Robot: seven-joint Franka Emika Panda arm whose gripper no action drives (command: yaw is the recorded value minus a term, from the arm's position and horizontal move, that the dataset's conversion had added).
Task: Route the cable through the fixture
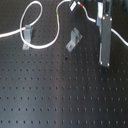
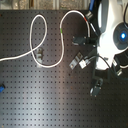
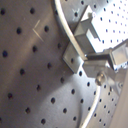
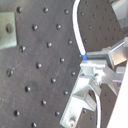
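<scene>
So in the first exterior view the white cable (image 1: 37, 26) loops across the far part of the black perforated board (image 1: 55, 95), running past a small metal bracket (image 1: 28, 35) on the first exterior view's left; a second bracket (image 1: 73, 41) stands near the middle. The gripper (image 1: 105, 61) hangs over the board on the right, and I honestly can't tell whether its fingers are spread or pressed together.

The second exterior view looks down from overhead: the cable (image 2: 47, 35) snakes in two big curves, with a green mark (image 2: 61, 32) on it, and passes the left bracket (image 2: 39, 55). The white arm (image 2: 112, 35) fills the second exterior view's right.

The first wrist view shows a bracket (image 3: 80, 42) close up with cable (image 3: 62, 17) beside it.

In the second wrist view the cable (image 4: 77, 27) runs down to a bracket (image 4: 82, 92).
</scene>
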